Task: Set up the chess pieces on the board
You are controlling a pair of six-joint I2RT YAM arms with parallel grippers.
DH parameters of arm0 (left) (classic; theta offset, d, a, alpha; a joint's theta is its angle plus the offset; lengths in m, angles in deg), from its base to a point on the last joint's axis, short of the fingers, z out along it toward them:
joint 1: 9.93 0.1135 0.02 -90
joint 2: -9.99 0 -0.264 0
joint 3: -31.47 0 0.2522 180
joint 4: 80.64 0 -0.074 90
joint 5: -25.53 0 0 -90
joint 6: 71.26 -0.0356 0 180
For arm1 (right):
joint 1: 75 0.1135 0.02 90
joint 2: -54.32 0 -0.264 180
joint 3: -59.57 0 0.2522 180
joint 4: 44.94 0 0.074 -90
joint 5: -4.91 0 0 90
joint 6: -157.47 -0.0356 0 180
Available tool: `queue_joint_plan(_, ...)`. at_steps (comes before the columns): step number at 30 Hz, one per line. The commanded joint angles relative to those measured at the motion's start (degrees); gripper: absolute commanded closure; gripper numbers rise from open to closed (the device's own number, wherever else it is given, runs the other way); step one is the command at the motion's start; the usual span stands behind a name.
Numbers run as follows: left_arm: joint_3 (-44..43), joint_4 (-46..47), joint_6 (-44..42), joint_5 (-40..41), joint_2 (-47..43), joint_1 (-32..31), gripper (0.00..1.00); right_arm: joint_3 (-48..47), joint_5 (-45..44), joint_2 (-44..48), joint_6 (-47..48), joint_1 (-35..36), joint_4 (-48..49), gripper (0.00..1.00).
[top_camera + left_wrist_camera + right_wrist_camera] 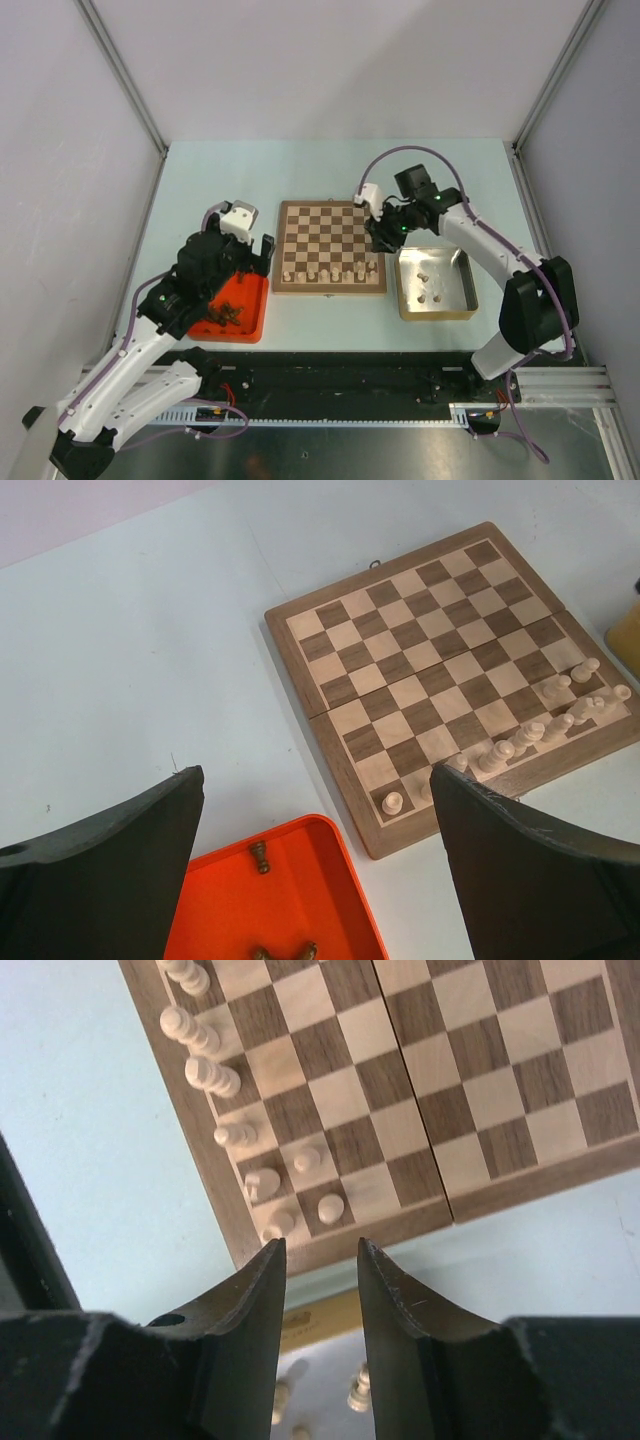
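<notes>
The board [330,230] lies mid-table, with pale chess pieces [330,272] standing along its near rows. In the right wrist view those pieces [210,1075] run along the board [450,1090] edge, and a pawn [330,1207] sits near the corner. My right gripper [318,1252] hovers over the board's near right corner [378,243], open a little, with nothing between its fingers. More pale pieces [358,1390] lie in the gold tin below it. My left gripper [315,785] is wide open above the red tray's far edge [262,250] and holds nothing.
The gold tin [437,316] sits right of the board and holds a few pale pieces [430,285]. The red tray [300,880] sits left of the board, with dark brown pieces [260,856] in it. Grey walls enclose the table.
</notes>
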State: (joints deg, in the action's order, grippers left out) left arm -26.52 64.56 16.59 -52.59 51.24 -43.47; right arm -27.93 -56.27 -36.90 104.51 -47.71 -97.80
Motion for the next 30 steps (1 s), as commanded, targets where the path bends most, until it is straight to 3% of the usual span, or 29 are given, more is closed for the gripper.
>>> queue_joint_plan(1, 0.37, 2.23, -2.15, 0.78, -0.56, 0.49, 0.00, -0.98, 7.03, 3.76, 4.70, -5.13, -6.69, 0.60)
queue_joint_plan(7, 0.54, 2.32, -2.24, 0.86, -0.74, 0.49, 0.00, 4.02, 9.33, 8.07, 7.96, -12.68, -9.60, 0.58)
queue_joint_plan(13, 0.46, 2.49, -2.15, 0.60, -0.74, 0.49, 0.00, 10.71, 5.29, 12.03, 6.38, -16.82, -7.15, 0.57)
queue_joint_plan(23, 0.54, 2.40, -2.07, 0.69, -1.00, 0.49, 0.00, 21.52, -3.41, 15.90, 6.73, -19.99, -1.00, 0.56)
queue_joint_plan(30, 0.46, 2.49, -2.07, 0.69, -1.18, 0.49, 0.00, 25.13, -2.10, 16.60, 11.30, -20.43, 1.21, 0.54)
